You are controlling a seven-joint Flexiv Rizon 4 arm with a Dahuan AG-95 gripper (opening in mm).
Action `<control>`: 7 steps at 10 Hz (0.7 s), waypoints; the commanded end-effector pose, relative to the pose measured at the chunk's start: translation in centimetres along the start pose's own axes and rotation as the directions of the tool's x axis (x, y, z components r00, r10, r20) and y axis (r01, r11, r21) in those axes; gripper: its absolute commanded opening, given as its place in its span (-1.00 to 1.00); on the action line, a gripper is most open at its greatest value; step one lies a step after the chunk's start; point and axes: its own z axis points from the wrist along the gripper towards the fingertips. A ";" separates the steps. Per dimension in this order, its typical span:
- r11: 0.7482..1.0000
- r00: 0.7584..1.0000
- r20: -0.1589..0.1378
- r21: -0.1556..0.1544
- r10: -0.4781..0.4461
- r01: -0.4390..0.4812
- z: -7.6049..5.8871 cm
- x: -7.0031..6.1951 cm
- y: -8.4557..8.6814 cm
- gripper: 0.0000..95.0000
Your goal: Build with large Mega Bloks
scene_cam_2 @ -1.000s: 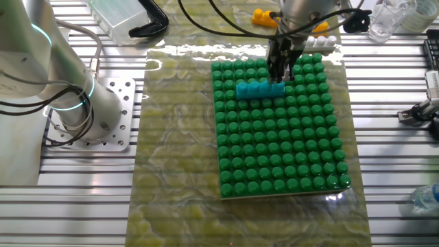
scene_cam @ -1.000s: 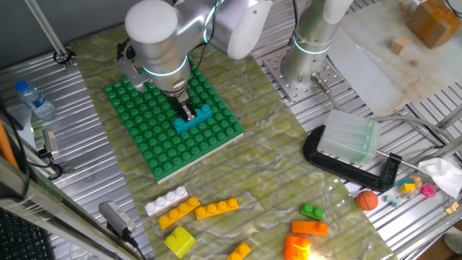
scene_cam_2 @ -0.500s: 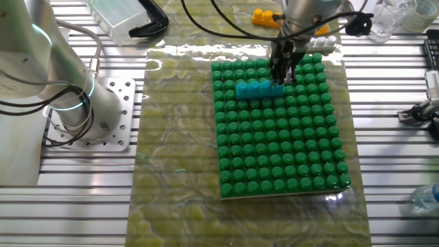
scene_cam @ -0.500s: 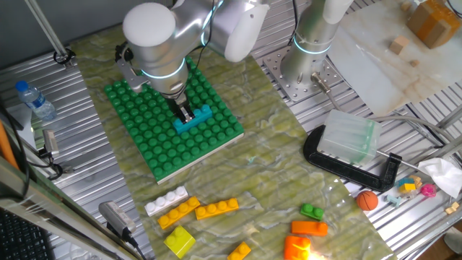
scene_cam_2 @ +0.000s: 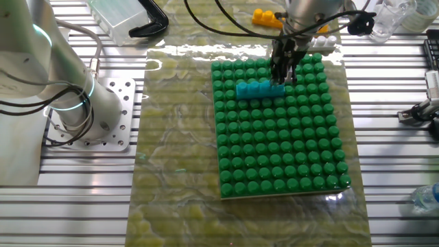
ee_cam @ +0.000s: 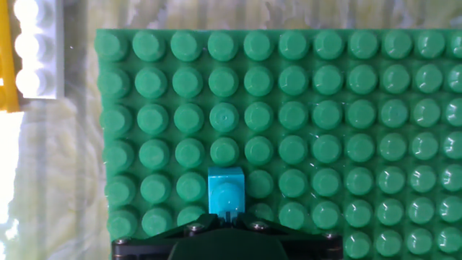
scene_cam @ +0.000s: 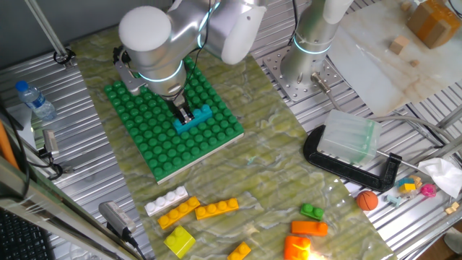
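Sitting on the green studded baseplate [scene_cam: 173, 126] is a cyan brick [scene_cam: 192, 118], near the plate's side facing the loose bricks. The tool [scene_cam: 185, 114] stands right over one end of it, fingers narrow, but I cannot tell if they squeeze the brick. A white brick [scene_cam: 166, 201], 2 yellow-orange bricks [scene_cam: 197, 210] and a yellow brick [scene_cam: 180, 240] lie on the bench [scene_cam: 274, 173], well apart from the plate.
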 end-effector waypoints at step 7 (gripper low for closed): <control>1.000 1.000 0.017 0.010 0.004 -0.004 -6.4 1.2 2.9 -1.00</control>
